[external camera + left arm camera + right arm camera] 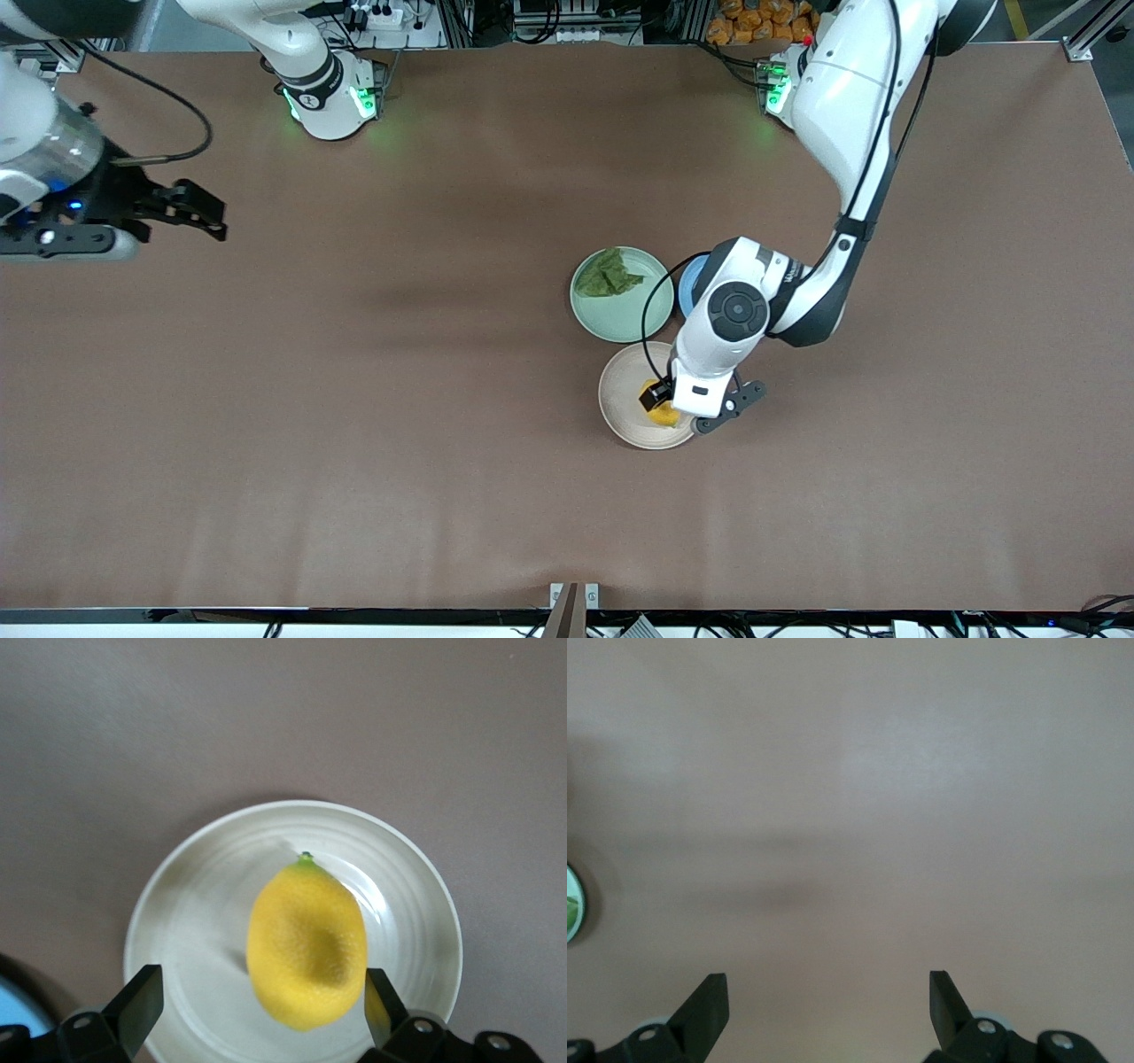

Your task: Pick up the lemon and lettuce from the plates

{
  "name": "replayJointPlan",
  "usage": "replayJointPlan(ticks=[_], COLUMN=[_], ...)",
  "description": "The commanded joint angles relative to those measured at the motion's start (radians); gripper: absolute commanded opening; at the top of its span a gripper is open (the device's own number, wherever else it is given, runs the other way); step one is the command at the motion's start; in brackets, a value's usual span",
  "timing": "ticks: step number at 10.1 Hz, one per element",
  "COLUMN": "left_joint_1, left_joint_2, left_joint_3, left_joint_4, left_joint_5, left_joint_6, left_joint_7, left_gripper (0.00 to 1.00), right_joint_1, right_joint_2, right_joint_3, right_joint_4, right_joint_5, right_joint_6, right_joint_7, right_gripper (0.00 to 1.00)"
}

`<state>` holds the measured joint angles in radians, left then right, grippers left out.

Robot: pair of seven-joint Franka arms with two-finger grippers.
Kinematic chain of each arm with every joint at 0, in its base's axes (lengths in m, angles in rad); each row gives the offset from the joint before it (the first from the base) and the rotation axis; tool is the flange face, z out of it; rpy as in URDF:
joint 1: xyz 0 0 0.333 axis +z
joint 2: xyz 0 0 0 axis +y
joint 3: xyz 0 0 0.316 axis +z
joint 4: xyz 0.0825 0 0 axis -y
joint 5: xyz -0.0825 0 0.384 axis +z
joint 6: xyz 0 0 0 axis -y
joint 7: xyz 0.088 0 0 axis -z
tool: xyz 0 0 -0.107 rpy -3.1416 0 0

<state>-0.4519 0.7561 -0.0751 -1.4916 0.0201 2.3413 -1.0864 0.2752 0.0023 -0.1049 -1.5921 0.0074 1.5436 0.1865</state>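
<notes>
Now left fingers (142, 1001) wide around lemon (306, 943)

You have a wide table (354, 461) covered in matte brown sheeting, faint creases running toward the lower edge of the frame. Along the top edge stand metal rack frames (567, 22) with cables and a power strip (376, 16). At upper right sits what may be a pile of orange packets (762, 19). Soft overhead light, weak shadows.
</notes>
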Motion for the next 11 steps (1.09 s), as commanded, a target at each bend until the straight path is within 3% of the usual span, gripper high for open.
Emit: replayJointPlan(ticks=[1, 3, 4, 5, 11], left_joint_1=[-0.016, -0.024, -0.030, -0.030, -0.013], left_joint_2=[0.042, 0.060, 0.062, 0.063, 0.005], left_joint_3=[0.008, 0.009, 0.012, 0.014, 0.015], left_joint_4=[0.028, 0.028, 0.027, 0.025, 0.017], left_joint_5=[0.020, 0.023, 0.017, 0.020, 0.032], left_joint_6=[0.038, 0.065, 0.110, 0.110, 0.086], left_joint_7=[-0.052, -0.053, -0.063, -0.125, -0.139], left_gripper=[1.00, 1.00, 0.64, 0.01, 0.00], right_joint_1=[0.057, 0.119, 0.156, 0.185, 0.433], right_joint_2=[0.011, 0.036, 0.047, 0.054, 0.154], right_joint_3=[-0.006, -0.006, -0.006, -0.007, -0.006], right_joint_4=[0.006, 0.012, 0.015, 0.014, 0.014], right_joint_5=[0.010, 0.011, 0.010, 0.008, 0.010], right_joint_6=[0.000, 0.007, 0.021, 0.020, 0.099], right_joint_7=[0.068, 0.070, 0.070, 0.071, 0.359], right_gripper=[1.00, 1.00, 1.00, 1.00, 1.00])
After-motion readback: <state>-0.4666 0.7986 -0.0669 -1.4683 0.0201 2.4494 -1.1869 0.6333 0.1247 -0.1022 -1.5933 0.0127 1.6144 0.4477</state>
